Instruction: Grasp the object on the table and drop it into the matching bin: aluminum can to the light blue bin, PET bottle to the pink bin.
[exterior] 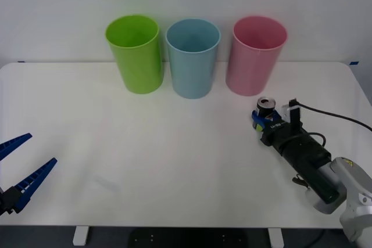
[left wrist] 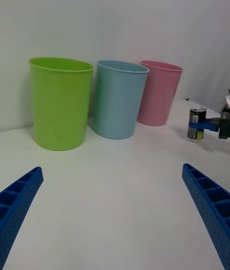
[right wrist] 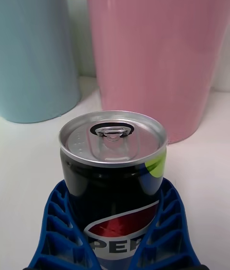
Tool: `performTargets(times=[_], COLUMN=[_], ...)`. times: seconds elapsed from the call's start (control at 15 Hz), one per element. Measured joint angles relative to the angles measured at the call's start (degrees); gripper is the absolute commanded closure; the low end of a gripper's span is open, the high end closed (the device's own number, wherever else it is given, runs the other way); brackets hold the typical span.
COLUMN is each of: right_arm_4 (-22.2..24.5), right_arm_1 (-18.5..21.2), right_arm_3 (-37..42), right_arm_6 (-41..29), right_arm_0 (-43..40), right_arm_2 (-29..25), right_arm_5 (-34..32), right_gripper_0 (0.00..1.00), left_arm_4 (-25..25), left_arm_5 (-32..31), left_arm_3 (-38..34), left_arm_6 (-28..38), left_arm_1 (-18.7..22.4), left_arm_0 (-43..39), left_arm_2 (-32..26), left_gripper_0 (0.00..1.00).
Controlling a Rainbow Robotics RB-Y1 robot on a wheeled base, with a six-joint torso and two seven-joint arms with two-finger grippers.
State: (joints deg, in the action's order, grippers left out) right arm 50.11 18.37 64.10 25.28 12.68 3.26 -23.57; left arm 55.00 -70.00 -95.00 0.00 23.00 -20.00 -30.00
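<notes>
White table (exterior: 174,161) against a pale wall, three bins in a row at the back — green bin (exterior: 135,53), light blue bin (exterior: 192,56), pink bin (exterior: 254,54). One can (exterior: 265,110) stands upright near the pink bin, gripped between the right gripper's (exterior: 262,121) blue fingers (right wrist: 57,231). Left gripper (exterior: 20,166) sits at the table's near left edge — fingers spread wide, holding nothing.
</notes>
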Motion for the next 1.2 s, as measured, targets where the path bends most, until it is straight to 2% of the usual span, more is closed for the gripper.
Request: performTargets(times=[0.27,0.53,0.73,1.2], right_arm_4=[-0.1,0.0,0.0,2.0], right_arm_1=[0.4,2.2,4.1,8.8], right_arm_3=[0.2,0.9,3.3,13.5], right_arm_6=[-0.3,-1.3,-2.5,-14.0], right_arm_0=[-0.2,-0.2,-0.2,-0.2], right_arm_2=[-2.9,-4.5,-4.7,-4.8], right_arm_5=[-6.5,-13.5,-16.2,-20.4], right_gripper_0=[1.0,1.0,1.0,1.0], left_arm_4=[0.0,0.0,0.0,0.0], left_arm_5=[0.0,0.0,0.0,0.0], left_arm_3=[0.0,0.0,0.0,0.0], left_arm_6=[0.0,0.0,0.0,0.0], left_arm_1=[0.0,0.0,0.0,0.0], left_arm_0=[0.0,0.0,0.0,0.0], left_arm_2=[0.0,0.0,0.0,0.0], left_gripper_0=[0.0,0.0,0.0,0.0])
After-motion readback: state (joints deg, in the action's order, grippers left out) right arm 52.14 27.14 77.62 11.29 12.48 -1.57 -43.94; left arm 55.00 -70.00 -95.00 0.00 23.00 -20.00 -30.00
